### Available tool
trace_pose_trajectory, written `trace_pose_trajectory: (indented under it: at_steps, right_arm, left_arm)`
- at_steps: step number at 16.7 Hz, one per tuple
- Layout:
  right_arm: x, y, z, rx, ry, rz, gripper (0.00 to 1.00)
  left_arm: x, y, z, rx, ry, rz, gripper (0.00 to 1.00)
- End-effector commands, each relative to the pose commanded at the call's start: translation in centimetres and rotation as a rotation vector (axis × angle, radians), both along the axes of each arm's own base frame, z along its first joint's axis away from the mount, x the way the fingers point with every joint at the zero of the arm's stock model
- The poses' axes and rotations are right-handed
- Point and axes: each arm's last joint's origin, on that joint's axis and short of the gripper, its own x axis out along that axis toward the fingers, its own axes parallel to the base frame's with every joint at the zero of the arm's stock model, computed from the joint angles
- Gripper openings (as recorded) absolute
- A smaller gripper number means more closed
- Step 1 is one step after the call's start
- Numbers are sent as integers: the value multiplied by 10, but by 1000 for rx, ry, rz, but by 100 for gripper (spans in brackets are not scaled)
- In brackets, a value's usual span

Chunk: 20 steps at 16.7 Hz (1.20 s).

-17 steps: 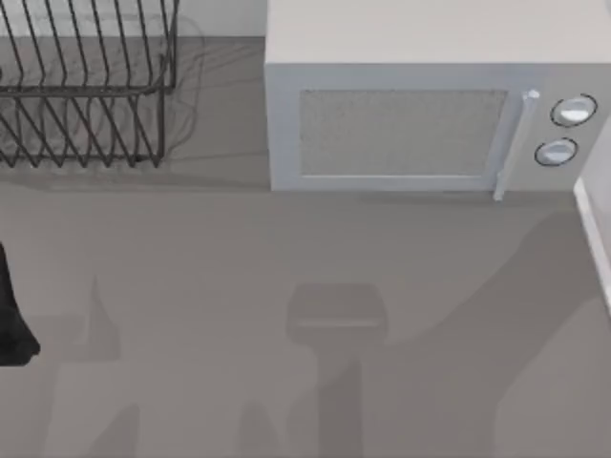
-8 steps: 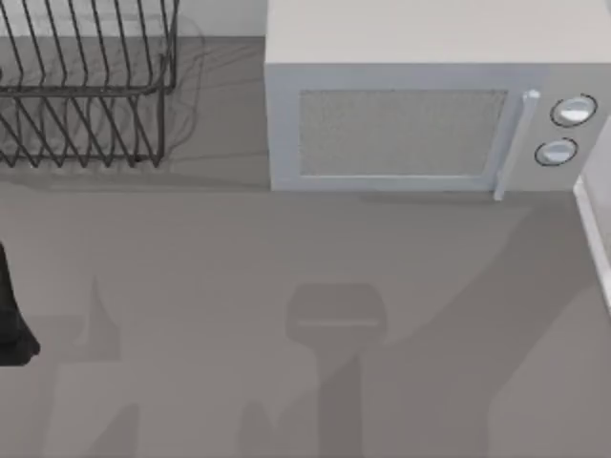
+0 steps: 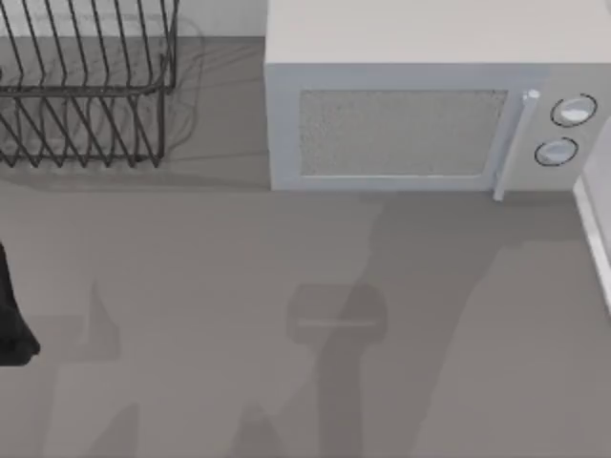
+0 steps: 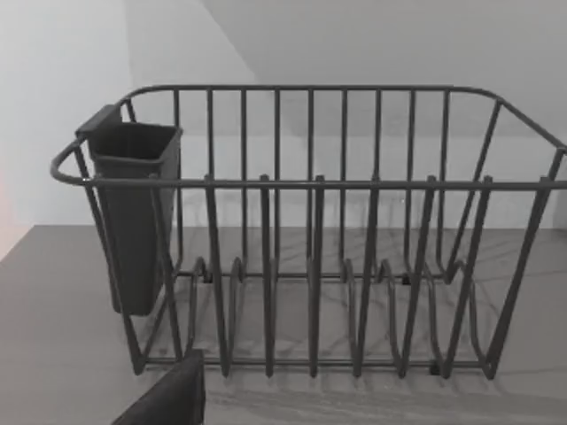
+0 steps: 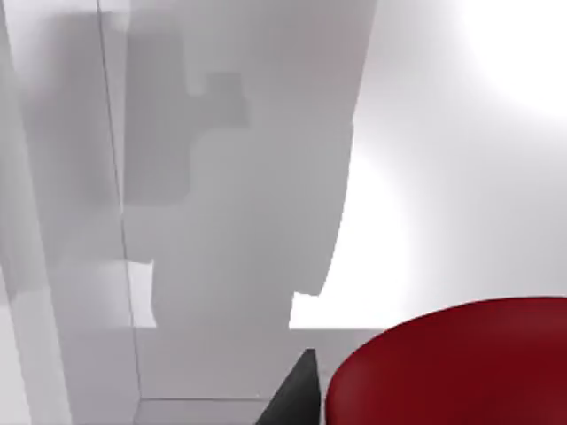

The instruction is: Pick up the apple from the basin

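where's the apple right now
The apple sits close up in the right wrist view, beside a dark finger, against pale white basin walls.

Left arm: a dark part of it sits at the far left edge of the top view, about halfway down, low over the table.
Left gripper: one dark fingertip pokes into the left wrist view at its lower edge (not enough of it to tell how the fingers are set).
Right gripper: one dark finger shows as a pointed wedge in the right wrist view, its edge just beside a glossy red rounded surface (contact cannot be judged).
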Motion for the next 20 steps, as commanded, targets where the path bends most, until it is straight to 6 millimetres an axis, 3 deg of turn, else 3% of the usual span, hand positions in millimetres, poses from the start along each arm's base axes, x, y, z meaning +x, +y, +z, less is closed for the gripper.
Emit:
trace_pose_trajectory:
  at_steps: [3, 5, 7, 13, 16, 20]
  right_arm:
    - [-12, 3, 56, -2, -10, 0, 0]
    - [-19, 5, 81, -7, -28, 0, 0]
    - [-22, 6, 90, -9, -37, 0, 0]
    - [-22, 14, 94, -9, -55, 2, 0]
    - [-25, 57, 124, -3, -162, 3, 0]
    - [-46, 158, 150, 65, -247, -14, 0]
  left_arm:
    - [0, 0, 0, 0, 0, 0, 100]
    - [0, 0, 0, 0, 0, 0, 100]
    - [0, 0, 0, 0, 0, 0, 100]
    - [0, 0, 0, 0, 0, 0, 100]
    - [0, 0, 0, 0, 0, 0, 100]
    - [0, 0, 0, 0, 0, 0, 100]
